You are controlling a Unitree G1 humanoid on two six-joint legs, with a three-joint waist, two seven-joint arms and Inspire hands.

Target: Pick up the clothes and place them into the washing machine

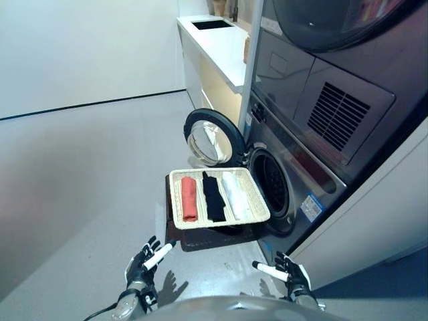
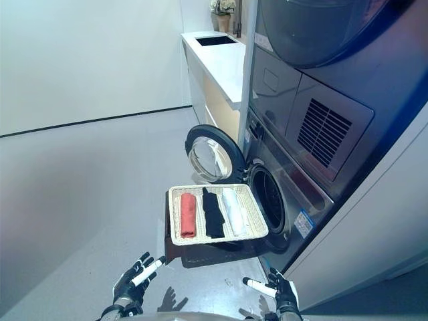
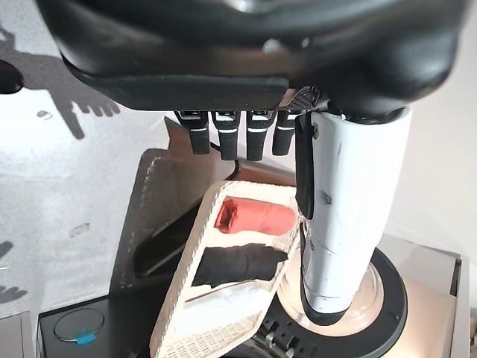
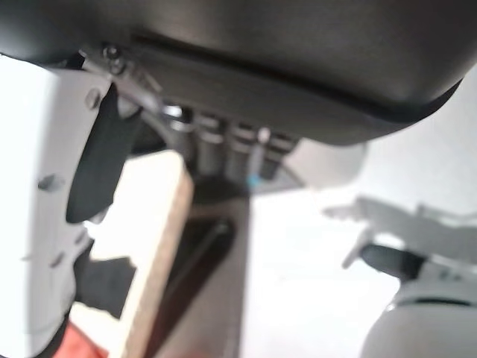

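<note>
A cream wicker tray (image 1: 257, 195) rests on a dark stand in front of the washing machine (image 1: 301, 167). In it lie three rolled clothes side by side: a red one (image 1: 189, 198), a black one (image 1: 213, 196) and a white one (image 1: 233, 193). The washer's round door (image 1: 208, 138) is swung open and the drum opening (image 1: 273, 182) is dark. My left hand (image 1: 144, 264) hovers low, short of the tray, fingers straight, holding nothing. My right hand (image 1: 291, 273) is low on the right, also open and empty. The left wrist view shows the tray (image 3: 179, 276) past the fingers.
A dryer (image 1: 334, 60) is stacked above the washer. A white counter (image 1: 221, 47) with a dark inset runs along the wall behind it. A white cabinet side (image 1: 388, 214) stands to the right. Grey floor (image 1: 80, 187) spreads to the left.
</note>
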